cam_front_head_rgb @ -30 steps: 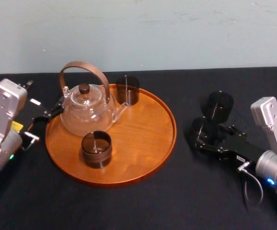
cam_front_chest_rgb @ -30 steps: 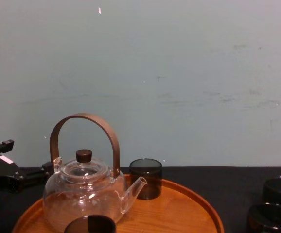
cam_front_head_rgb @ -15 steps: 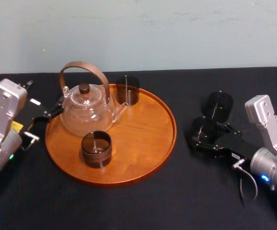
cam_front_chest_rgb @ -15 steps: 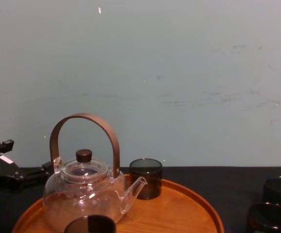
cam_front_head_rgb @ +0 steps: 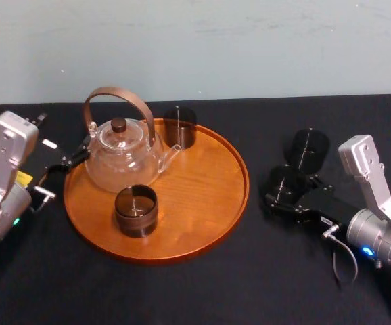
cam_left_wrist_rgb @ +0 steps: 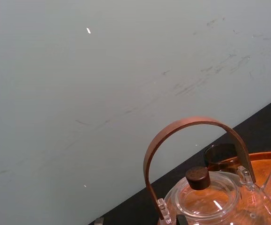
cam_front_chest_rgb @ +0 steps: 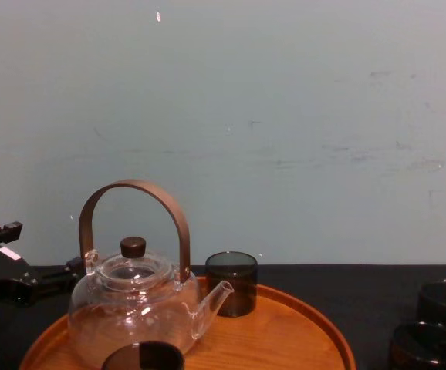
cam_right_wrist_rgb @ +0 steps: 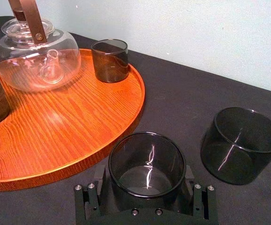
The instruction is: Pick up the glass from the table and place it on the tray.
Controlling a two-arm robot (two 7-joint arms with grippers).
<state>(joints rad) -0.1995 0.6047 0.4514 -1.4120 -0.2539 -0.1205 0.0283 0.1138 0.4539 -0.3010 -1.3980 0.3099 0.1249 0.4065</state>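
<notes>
Step in hand: the grasp. Right gripper [cam_right_wrist_rgb: 146, 185] is low on the desk [cam_front_head_rgb: 263, 271] at 3 o'clock of the tray [cam_front_head_rgb: 239, 177]. Its fingers [cam_right_wrist_rgb: 94, 199] are open around the near glass [cam_right_wrist_rgb: 147, 161], one on each side of the wall. In the right wrist view neither looks to be gripping it yet. The near glass is upright, seated deep between the fingers, and looks to be resting on the desk, just beside the tray rim but apart from it.

The spare glass [cam_front_head_rgb: 309, 145] stands close by at 1 o'clock of the near glass, not touching it.

The tray is already loaded: teapot [cam_front_head_rgb: 121, 156] at 10 o'clock, rear glass [cam_front_head_rgb: 180, 126] at 12, front glass [cam_front_head_rgb: 136, 210] at 7. Its 3-to-5 sector is bare wood.

The next move, as I read it:
- Close on the glass, then lift straight up until the base clears the raised rim.
- Keep the glass upright.
- Carry it toward 9 o'clock and set it down in that bare sector, short of the teapot spout.
- Don't swing out toward 1 o'clock on the lift, because the spare glass is near.

Left gripper [cam_front_head_rgb: 74, 159] is parked at 9 o'clock of the tray. I can't tell whether it is open or closed.
</notes>
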